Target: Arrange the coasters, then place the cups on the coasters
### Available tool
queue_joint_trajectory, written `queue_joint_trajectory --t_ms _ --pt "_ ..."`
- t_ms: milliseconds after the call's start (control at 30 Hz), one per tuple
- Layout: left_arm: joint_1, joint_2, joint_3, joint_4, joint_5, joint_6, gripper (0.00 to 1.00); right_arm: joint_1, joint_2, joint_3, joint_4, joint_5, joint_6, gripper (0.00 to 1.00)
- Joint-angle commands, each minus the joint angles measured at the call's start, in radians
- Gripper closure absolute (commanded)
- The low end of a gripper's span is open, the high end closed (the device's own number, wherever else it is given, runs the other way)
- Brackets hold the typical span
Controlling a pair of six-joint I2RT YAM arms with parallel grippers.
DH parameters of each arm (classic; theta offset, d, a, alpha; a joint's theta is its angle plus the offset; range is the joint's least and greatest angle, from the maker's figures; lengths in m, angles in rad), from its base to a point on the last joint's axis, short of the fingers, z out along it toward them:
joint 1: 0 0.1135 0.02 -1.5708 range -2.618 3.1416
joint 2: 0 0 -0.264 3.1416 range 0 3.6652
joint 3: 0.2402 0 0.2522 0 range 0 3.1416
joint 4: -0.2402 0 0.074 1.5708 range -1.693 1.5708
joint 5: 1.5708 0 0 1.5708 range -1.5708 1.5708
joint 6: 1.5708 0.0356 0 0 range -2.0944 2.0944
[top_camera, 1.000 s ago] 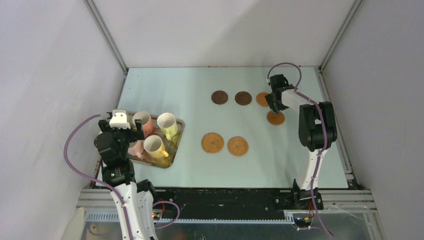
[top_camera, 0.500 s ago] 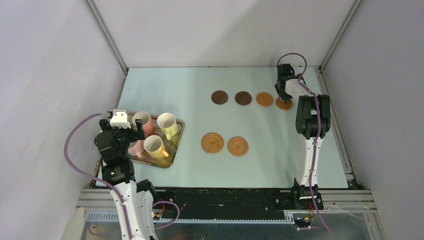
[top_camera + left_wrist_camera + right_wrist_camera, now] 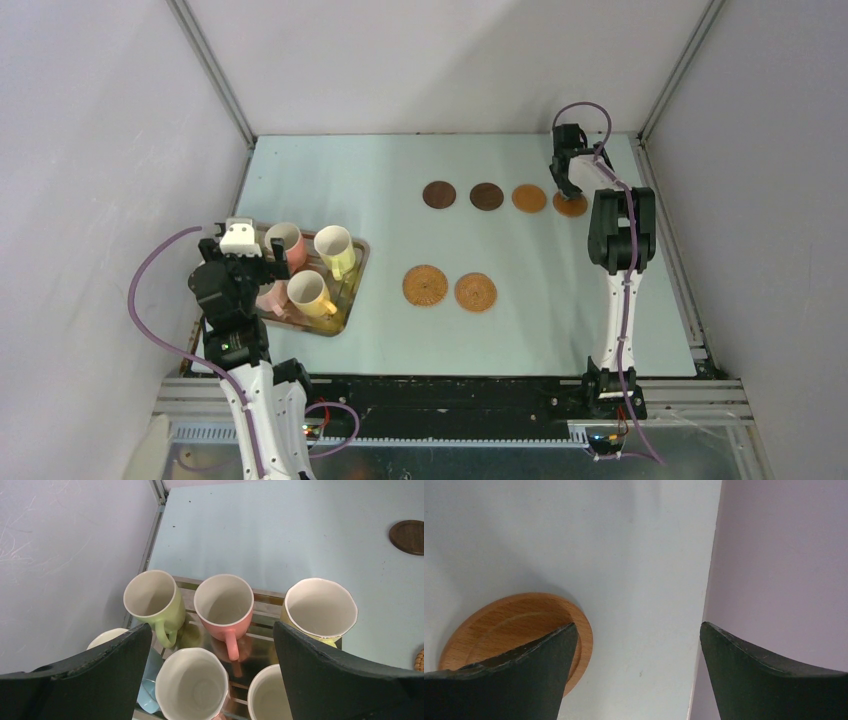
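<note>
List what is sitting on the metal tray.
On the tray, upright: light green mug, salmon mug, pale yellow mug in plain view; three nearer mugs are partly covered by the open left gripper.

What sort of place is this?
Probably a lab robot cell: plain white panel walls on aluminium frame struts, a pale blue tabletop, left arm and right arm bolted at its near edge.

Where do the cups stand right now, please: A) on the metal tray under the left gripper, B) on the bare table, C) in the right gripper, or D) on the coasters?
A: the cups all sit together on the metal tray beneath the open left gripper, and the coasters carry no cup.
</note>
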Motion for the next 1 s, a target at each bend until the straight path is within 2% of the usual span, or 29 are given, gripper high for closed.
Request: queue_joint_trajectory --t_ms 0,233,467,600,700,800,967 --pt "0.01 -0.002 -0.007 0.025 0.001 -0.021 0.02 -0.037 0.009 -0.046 -0.02 -0.004 -0.003 0.01" --pt "0.01 -0.01 -0.007 0.021 0.0 -0.023 0.02 -0.044 -0.02 -0.063 -0.017 -0.008 0.007 0.0" --pt "0.011 -0.01 -0.006 0.021 -0.002 -0.024 0.02 0.016 -0.269 -0.115 -0.032 -0.223 0.078 0.01" --pt "0.01 -0.013 -0.005 0.019 -0.006 -0.025 0.02 0.138 -0.477 -0.251 -0.002 -0.335 0.062 0.01" --pt "0.011 -0.017 -0.005 0.019 -0.011 -0.026 0.02 0.313 -0.591 -0.413 0.02 -0.375 0.028 0.01" --pt "0.009 -0.019 -0.007 0.021 -0.009 -0.026 0.02 0.485 -0.598 -0.509 0.01 -0.368 0.007 0.01" --pt "0.009 -0.016 -0.014 0.026 0.001 -0.026 0.02 0.667 -0.562 -0.55 -0.064 -0.406 -0.036 0.01"
